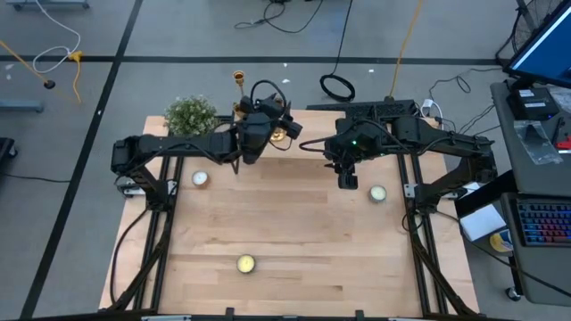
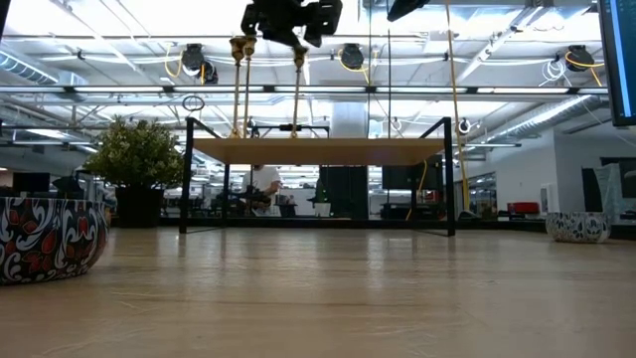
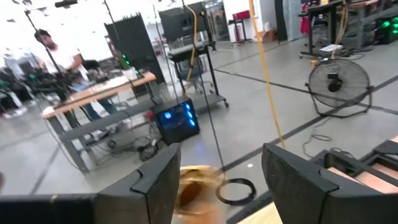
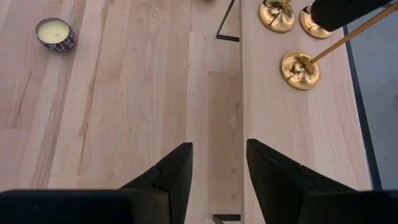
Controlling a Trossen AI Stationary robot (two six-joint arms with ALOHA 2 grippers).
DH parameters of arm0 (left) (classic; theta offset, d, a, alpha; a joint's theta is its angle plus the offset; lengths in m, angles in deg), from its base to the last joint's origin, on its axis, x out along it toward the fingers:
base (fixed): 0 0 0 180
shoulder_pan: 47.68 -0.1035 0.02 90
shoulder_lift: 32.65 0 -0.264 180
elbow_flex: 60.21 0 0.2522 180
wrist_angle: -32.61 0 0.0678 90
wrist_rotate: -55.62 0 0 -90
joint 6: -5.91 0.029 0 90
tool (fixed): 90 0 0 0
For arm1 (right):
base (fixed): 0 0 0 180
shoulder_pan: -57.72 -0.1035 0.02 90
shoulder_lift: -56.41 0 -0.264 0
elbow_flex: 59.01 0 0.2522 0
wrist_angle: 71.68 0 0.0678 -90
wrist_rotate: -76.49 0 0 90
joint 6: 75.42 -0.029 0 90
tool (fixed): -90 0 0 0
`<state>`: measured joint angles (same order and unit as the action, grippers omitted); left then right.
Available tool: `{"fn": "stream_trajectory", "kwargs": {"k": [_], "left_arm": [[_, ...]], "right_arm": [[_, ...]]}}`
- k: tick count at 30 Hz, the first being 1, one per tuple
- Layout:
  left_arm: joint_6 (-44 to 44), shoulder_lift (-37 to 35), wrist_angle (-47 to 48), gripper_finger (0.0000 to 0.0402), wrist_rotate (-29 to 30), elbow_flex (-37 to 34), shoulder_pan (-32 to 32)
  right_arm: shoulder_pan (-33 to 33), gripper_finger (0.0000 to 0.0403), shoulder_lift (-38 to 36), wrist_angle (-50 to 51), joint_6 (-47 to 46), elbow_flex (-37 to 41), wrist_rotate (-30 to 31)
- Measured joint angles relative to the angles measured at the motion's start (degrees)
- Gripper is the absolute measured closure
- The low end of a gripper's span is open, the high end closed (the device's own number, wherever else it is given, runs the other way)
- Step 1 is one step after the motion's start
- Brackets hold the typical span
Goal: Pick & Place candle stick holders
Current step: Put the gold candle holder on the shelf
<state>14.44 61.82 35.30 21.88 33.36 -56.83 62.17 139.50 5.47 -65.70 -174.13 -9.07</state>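
Three gold candle stick holders stand on their round bases (image 4: pixel 300 67) (image 4: pixel 277 14) (image 4: pixel 311 22) near the table's far edge. In the low view their thin stems (image 2: pixel 296 99) (image 2: pixel 238 89) rise side by side. My left gripper (image 1: pixel 272 114) (image 2: pixel 294 35) is open and high above the table, just over the holders' tops. In the left wrist view (image 3: pixel 221 162) a blurred gold top (image 3: pixel 196 186) shows between its fingers. My right gripper (image 1: pixel 347 181) (image 4: pixel 219 155) is open and empty over the middle of the table, pointing down.
A green bushy plant (image 1: pixel 190 114) stands at the far left. Short candles in tins sit at the left (image 1: pixel 200 178), at the right (image 1: pixel 377 193) and near the front (image 1: pixel 245 263). A person (image 3: pixel 59 53) is at a bench in the room beyond.
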Motion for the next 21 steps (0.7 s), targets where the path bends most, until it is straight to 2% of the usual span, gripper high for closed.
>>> {"fn": "stream_trajectory", "kwargs": {"k": [11, 21], "left_arm": [[9.33, 0.00, -7.35, 0.0176, 6.10, -0.02, 1.84], [26.81, -1.04, -27.45, 0.0176, 6.84, -0.04, 6.07]], "right_arm": [[0.00, 0.0259, 0.00, -0.23, 0.02, 0.00, 0.00], [0.02, 0.0259, 0.00, -0.21, 0.26, 0.00, 0.02]]}}
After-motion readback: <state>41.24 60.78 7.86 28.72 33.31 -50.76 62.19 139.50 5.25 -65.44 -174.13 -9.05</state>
